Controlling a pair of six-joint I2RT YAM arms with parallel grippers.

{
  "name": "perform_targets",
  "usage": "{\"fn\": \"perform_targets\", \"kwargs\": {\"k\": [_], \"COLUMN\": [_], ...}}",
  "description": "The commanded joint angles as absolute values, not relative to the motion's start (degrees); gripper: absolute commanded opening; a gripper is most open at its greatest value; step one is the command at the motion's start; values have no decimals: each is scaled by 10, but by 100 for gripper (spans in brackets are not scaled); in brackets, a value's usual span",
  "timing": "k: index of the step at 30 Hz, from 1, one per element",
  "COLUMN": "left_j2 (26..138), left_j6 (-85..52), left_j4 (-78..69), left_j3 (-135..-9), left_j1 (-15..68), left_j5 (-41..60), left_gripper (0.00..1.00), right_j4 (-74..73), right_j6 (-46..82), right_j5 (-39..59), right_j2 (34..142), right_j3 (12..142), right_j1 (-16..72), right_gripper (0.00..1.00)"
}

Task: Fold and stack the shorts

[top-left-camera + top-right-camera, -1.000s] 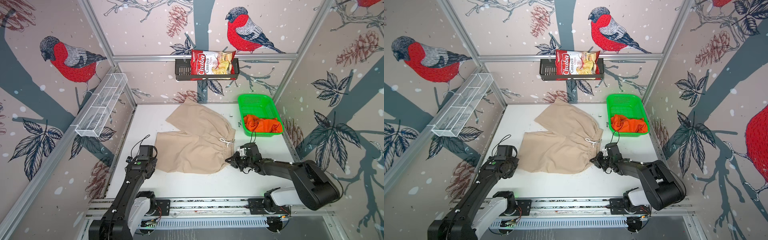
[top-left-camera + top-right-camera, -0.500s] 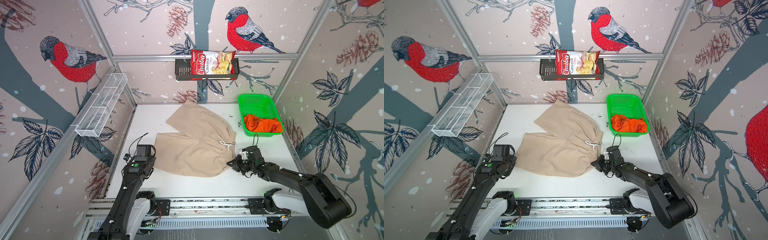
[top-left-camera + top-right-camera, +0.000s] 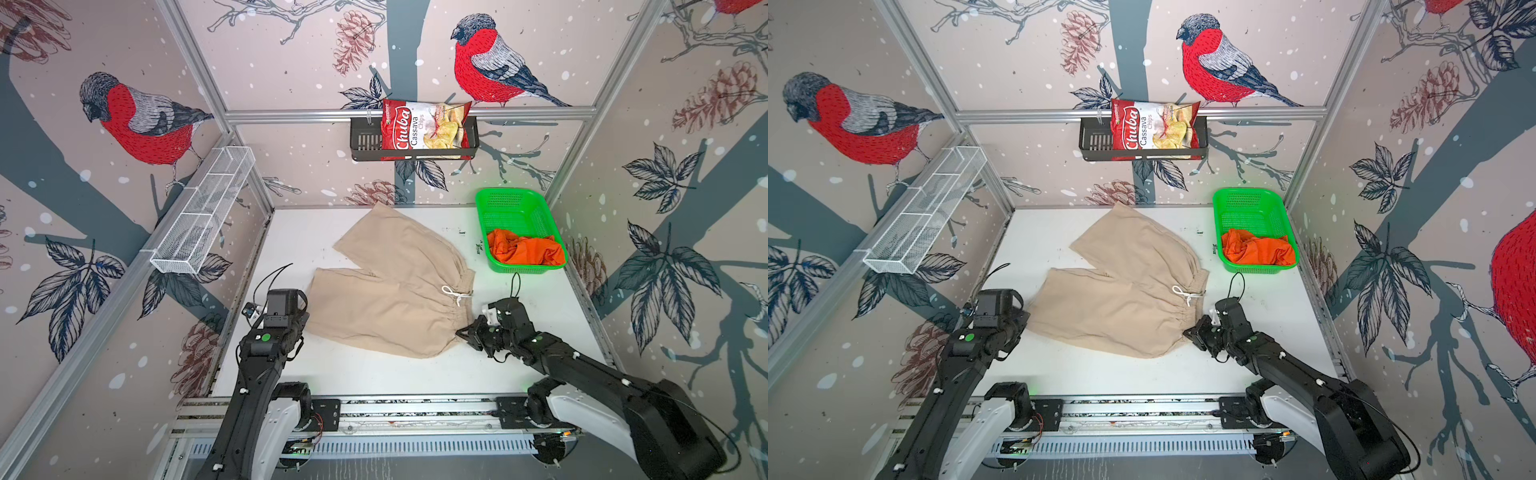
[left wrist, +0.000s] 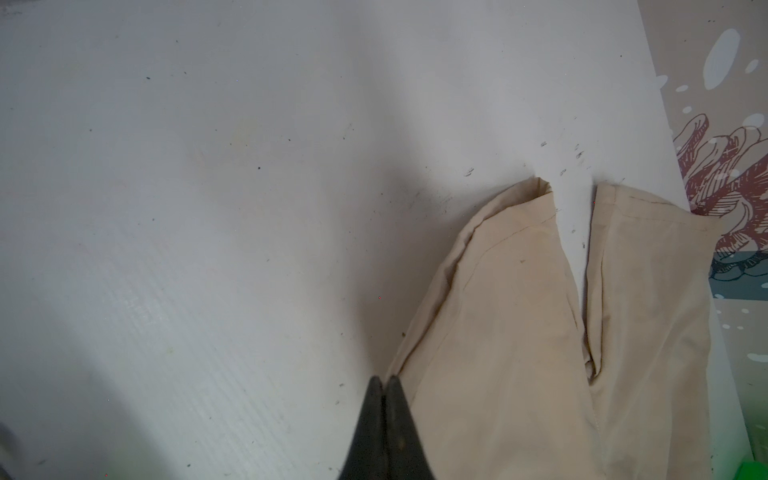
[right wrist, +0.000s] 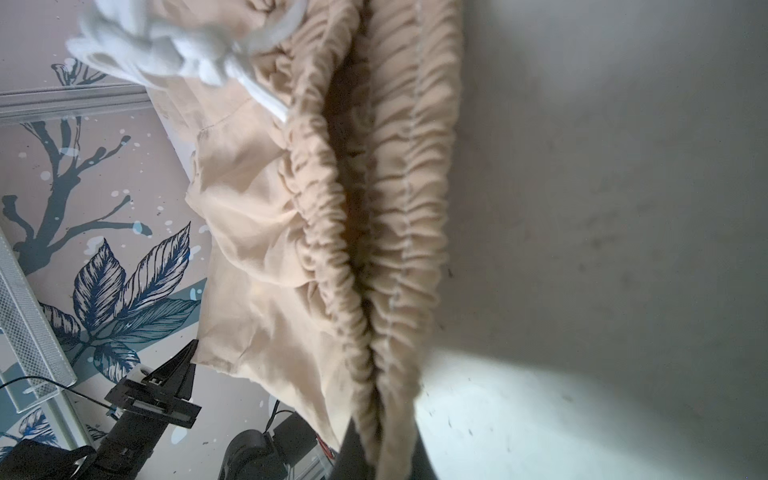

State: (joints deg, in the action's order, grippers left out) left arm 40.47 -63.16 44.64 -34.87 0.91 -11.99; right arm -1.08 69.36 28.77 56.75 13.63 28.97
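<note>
The beige shorts [image 3: 386,299] [image 3: 1117,303] lie spread on the white table, waist to the right and legs to the left and back. My right gripper [image 3: 459,334] [image 3: 1187,332] [image 5: 380,453] is shut on the near end of the gathered waistband. My left gripper [image 3: 306,321] [image 3: 1025,322] [image 4: 384,380] is shut, its tips pinching the near leg's hem corner; the right wrist view shows that left gripper [image 5: 189,353] at the cloth's corner. The orange shorts [image 3: 525,251] [image 3: 1258,251] lie crumpled in the green basket [image 3: 509,193] at the back right.
A white drawstring knot [image 3: 455,295] lies on the waistband. A bag of chips [image 3: 424,131] sits in a black rack on the back wall. A white wire shelf [image 3: 203,216] hangs on the left wall. The arms' rail [image 3: 374,415] runs along the table's front.
The left gripper has risen and the right one has drawn back toward the table's front, and the beige shorts have slid a little that way with it. Both stayed shut.
</note>
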Motion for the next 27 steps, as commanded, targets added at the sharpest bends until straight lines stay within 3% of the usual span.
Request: {"fn": "perform_targets", "kwargs": {"k": [1,10,19,27], "left_j2": [392,427,600,776], "left_j6": [-627,-561,-414,-351], "left_j4": [477,438,304,215], "left_j3": [-355,-423,-582,-740], "left_j1": [8,9,11,35], "left_j5": [-128,-122,-113,-71], "left_gripper": [0,0,0,0], "right_j4": [24,83,129,142], "right_j6": [725,719,671,613], "right_j5": [264,282,349,426], "right_j2": [533,480,503,600], "right_j3": [130,162,267,352], "right_j1": [302,268,175,135], "right_gripper": [0,0,0,0]}}
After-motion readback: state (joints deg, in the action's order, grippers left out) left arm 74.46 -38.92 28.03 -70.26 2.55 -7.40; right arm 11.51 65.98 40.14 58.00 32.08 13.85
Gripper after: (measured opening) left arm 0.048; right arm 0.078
